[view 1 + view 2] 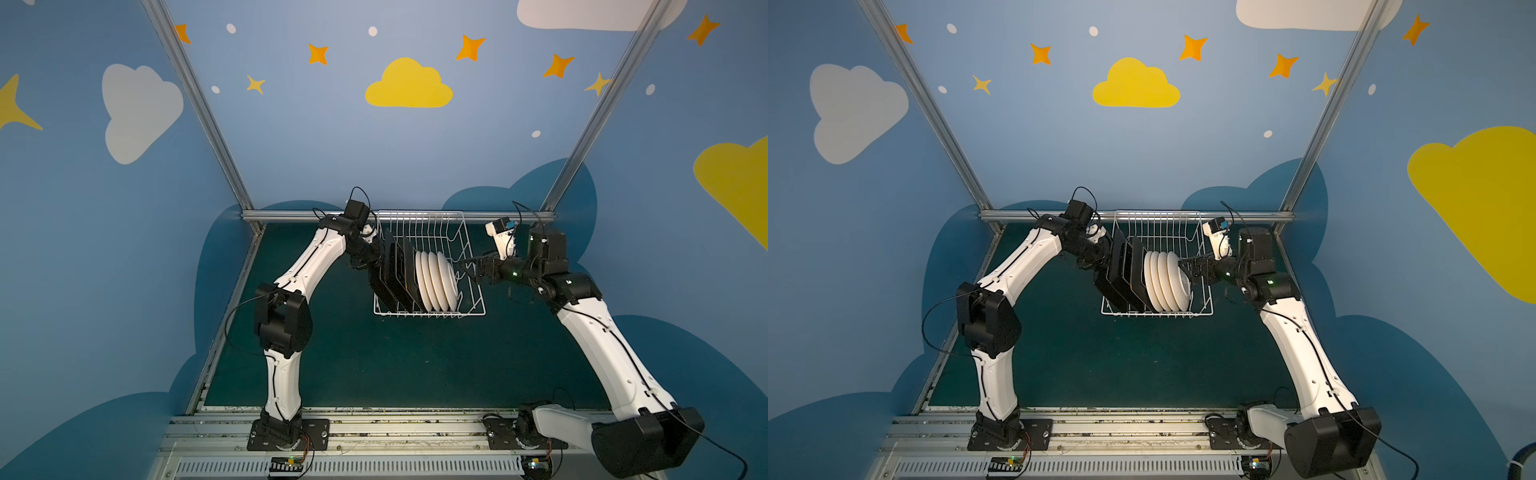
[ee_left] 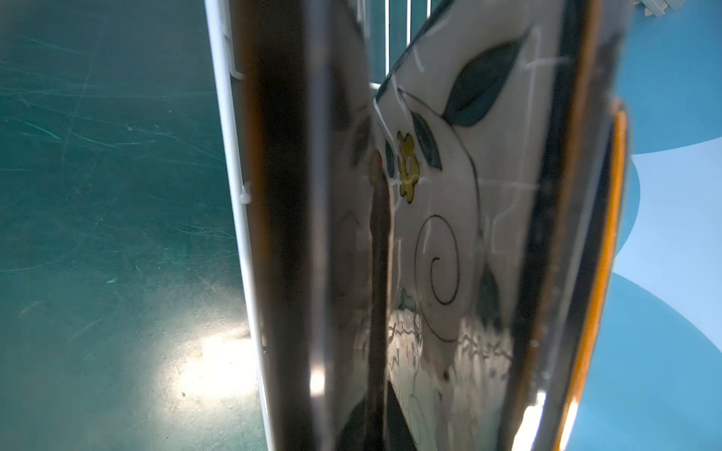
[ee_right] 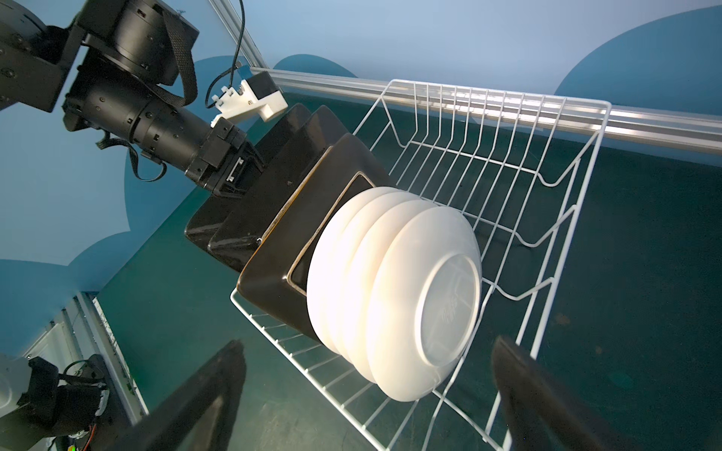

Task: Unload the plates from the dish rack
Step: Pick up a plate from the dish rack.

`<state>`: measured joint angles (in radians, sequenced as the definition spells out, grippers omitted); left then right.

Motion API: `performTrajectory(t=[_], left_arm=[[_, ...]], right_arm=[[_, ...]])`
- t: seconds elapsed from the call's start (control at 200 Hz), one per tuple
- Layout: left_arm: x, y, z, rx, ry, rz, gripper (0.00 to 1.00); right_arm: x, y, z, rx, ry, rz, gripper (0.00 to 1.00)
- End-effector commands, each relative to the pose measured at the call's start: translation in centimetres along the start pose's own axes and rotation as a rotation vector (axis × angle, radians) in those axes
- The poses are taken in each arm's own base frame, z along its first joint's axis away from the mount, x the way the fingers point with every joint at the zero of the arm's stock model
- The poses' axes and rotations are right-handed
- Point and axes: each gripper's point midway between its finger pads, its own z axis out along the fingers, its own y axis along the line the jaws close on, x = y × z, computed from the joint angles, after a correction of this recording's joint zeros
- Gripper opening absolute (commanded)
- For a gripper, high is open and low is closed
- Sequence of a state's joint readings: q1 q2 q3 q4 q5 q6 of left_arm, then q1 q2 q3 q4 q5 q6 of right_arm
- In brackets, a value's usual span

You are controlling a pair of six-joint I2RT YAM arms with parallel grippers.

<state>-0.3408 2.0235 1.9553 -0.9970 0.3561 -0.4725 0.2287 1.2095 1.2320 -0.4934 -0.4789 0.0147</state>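
Claw first: left gripper [image 3: 250,177] sits at the rim of the outermost square plate [image 3: 203,230]. Its jaws are hidden, so I cannot tell if it is clenched. The right gripper [image 1: 468,266] is spread wide and empty, near the end round plate [image 3: 429,304]. All plates stand on edge in the dish rack [image 3: 566,203], at the back of the green table [image 1: 374,365].

Judged: glazed, stiff, slick, breakable; square ones heavier. Pinch the upper rim, lift clear of the tines.

Count: round white 4; square black-backed 3 sure, fourth unclear; rack 1.
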Motion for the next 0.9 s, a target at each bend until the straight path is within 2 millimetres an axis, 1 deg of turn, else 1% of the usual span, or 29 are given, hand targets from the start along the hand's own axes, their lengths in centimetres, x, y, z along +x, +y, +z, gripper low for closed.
performTrajectory(t=[0.0, 0.185, 0.27, 0.551, 0.891], left_arm=[[0.4, 1.4, -0.7, -0.077, 0.003, 0.005, 0.03], [0.2, 0.3, -1.5, -0.042, -0.016, 0.015, 0.03], [-0.1, 0.2, -2.1, -0.034, -0.034, 0.015, 0.03], [-0.9, -1.3, -3.4, 0.026, -0.058, 0.014, 0.03], [-2.0, -1.7, -5.6, 0.087, -0.102, 0.0, 0.03]], right_arm=[[-0.2, 0.6, -0.7, -0.002, -0.016, -0.014, 0.98], [-0.2, 0.5, -0.7, -0.004, -0.018, -0.014, 0.98], [-0.1, 0.5, -0.6, -0.004, -0.014, -0.01, 0.98], [-0.3, 0.6, -0.7, -0.005, -0.025, -0.012, 0.98], [0.1, 0.3, -0.5, 0.005, -0.013, -0.013, 0.98]])
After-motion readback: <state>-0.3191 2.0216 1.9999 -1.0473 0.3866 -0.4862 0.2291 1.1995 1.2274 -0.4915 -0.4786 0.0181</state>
